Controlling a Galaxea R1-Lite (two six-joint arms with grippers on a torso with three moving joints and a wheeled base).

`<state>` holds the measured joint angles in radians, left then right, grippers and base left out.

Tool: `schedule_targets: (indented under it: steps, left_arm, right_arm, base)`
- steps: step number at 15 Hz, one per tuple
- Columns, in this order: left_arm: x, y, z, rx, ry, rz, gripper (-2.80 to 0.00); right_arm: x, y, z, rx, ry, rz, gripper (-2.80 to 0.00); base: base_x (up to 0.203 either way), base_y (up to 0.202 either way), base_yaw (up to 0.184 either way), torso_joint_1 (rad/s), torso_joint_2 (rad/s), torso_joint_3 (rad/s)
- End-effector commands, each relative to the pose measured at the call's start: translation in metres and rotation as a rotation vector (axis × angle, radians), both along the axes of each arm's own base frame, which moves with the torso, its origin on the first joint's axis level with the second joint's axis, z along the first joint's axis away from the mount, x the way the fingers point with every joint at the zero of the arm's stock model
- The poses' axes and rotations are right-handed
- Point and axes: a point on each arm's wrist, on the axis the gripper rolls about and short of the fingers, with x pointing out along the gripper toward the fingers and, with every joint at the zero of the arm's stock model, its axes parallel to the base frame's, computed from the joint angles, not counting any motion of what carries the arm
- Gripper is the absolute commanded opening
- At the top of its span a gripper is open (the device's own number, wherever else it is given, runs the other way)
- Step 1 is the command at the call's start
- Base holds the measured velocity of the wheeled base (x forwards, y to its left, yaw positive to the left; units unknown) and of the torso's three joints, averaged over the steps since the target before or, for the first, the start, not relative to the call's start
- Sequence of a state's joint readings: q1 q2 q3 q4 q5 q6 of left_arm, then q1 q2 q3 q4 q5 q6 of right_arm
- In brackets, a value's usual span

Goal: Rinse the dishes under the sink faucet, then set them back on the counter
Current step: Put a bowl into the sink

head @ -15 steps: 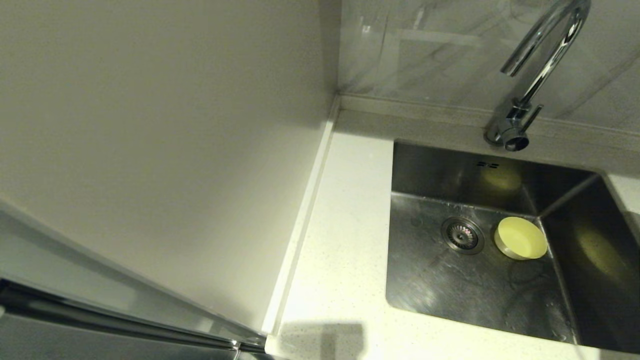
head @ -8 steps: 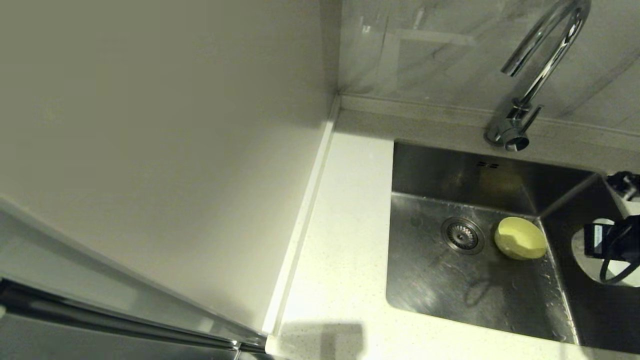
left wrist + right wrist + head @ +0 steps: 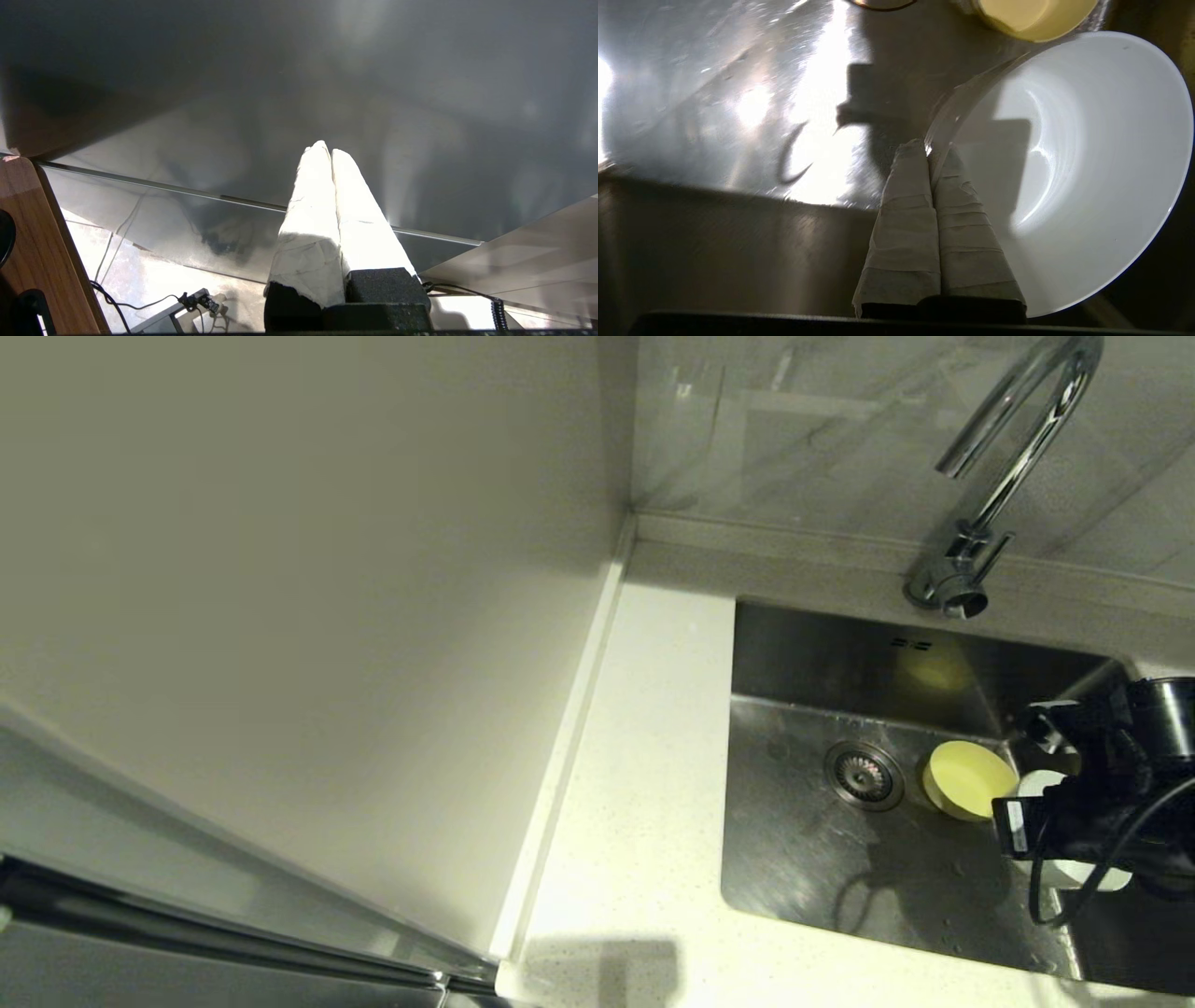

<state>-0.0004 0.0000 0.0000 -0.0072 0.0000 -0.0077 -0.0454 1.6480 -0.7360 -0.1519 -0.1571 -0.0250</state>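
My right pincer (image 3: 930,151), clamped on the white bowl's (image 3: 1087,154) rim, carries it over the sink (image 3: 803,859), yellow bowl (image 3: 966,777) at 9 o'clock, for rinsing.

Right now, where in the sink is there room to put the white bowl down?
Bare sink floor lies in front of the drain strainer. It is crowded by the yellow bowl, where the right gripper holds the white bowl.
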Motion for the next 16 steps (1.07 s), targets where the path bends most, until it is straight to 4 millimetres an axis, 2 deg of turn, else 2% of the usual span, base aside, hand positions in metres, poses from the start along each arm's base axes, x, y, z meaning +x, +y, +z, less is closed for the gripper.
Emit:
schedule_targets:
  steps: [1,6,11,16]
  left_arm:
    - [0.0,0.0,-0.001,0.0,0.003,0.0,-2.8]
    - [0.0,0.0,-0.001,0.0,0.003,0.0,-2.8]
    - [0.0,0.0,-0.001,0.0,0.003,0.0,-2.8]
    - [0.0,0.0,-0.001,0.0,0.003,-0.001,-2.8]
  right_arm:
    - [0.022,-0.001,-0.036,-0.049,0.073,-0.039,-2.8]
    - [0.025,-0.003,-0.08,-0.12,0.199,-0.075,-2.8]
    - [0.047,-0.004,-0.117,-0.123,0.211,-0.083,-2.8]
    - [0.069,-0.005,-0.118,-0.1,0.154,-0.111,-2.8]
  base:
    - [0.0,0.0,0.0,0.0,0.0,0.0]
    - [0.0,0.0,0.0,0.0,0.0,0.0]
    - [0.0,0.0,0.0,0.0,0.0,0.0]
    - [0.0,0.0,0.0,0.0,0.0,0.0]
